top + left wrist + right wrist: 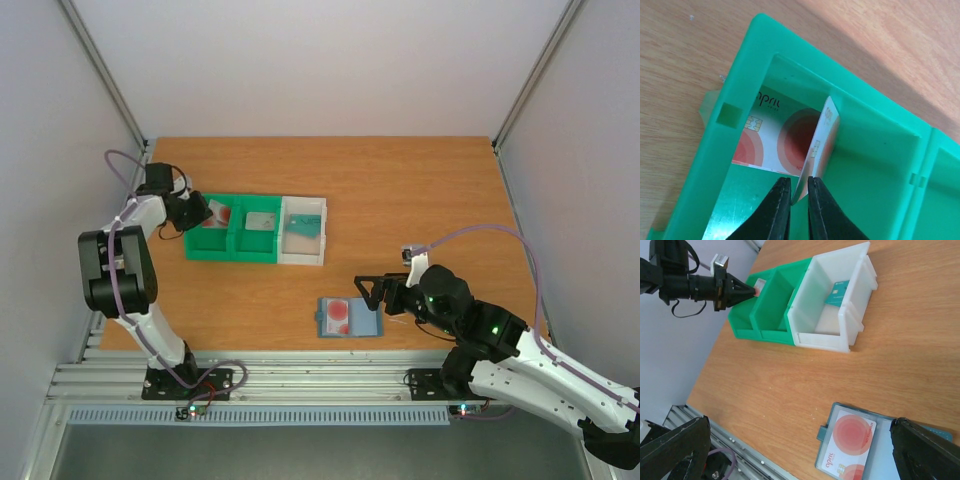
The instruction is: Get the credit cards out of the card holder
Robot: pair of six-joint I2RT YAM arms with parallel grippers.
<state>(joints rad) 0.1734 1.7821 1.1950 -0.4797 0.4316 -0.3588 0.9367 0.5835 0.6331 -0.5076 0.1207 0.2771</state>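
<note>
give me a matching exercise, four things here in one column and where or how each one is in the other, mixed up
1. teal card
2. card holder
3. upright pale card
4. right gripper

a. between the left gripper's fingertips, in the green tray
b. open, holding nothing
c. in the white tray
d. lying open on the table, a red-marked card in it

Pairs: 1-c, 2-d, 3-a, 4-b

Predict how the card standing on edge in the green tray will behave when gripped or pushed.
The card is probably stiff: it shows no bend, on edge between the jaws. Thin and glossy, it may slip. Let go, it would likely topple flat into the green tray.
</note>
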